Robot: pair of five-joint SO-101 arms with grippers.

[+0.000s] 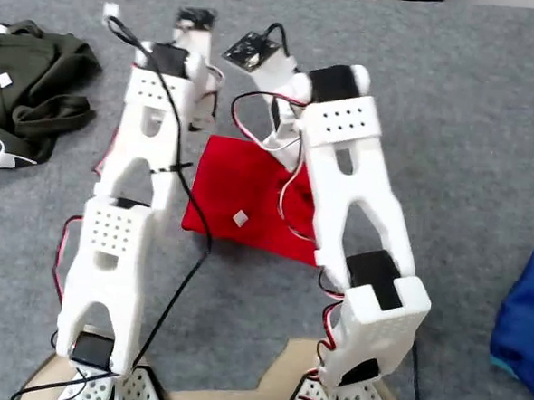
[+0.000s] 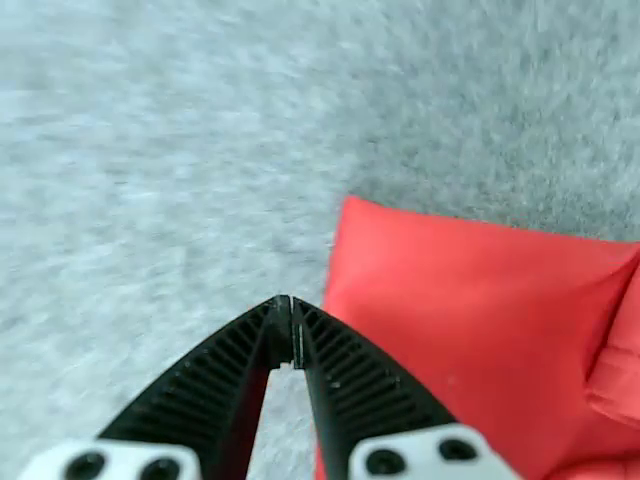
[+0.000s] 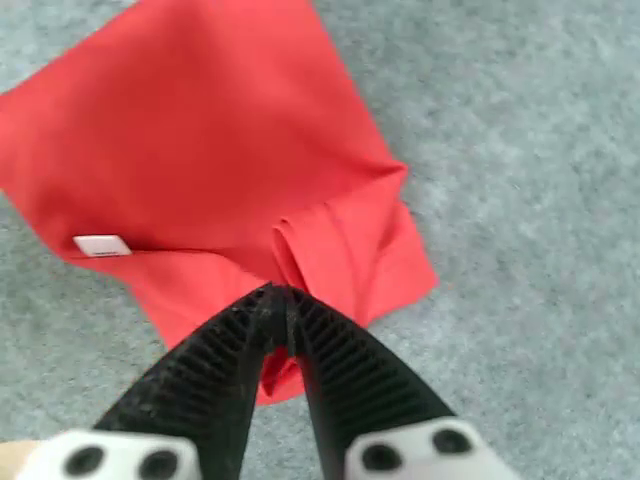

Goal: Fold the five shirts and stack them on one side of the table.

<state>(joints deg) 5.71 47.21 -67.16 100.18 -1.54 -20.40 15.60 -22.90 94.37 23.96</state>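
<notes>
The red shirt (image 1: 240, 194) is lying mid-way across the desk (image 1: 454, 103), partly folded. The right gripper (image 3: 285, 296) is hovering shut and empty above it, while the left gripper (image 2: 284, 310) is hanging clenched and empty beside its edge. Pulling from one side risks dragging the fold crooked.

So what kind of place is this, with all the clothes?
Probably a robot practice bench, not a home laundry room: two white arms work at a grey cloth-covered table, with a red shirt, a dark green shirt and a blue shirt lying around them.
</notes>
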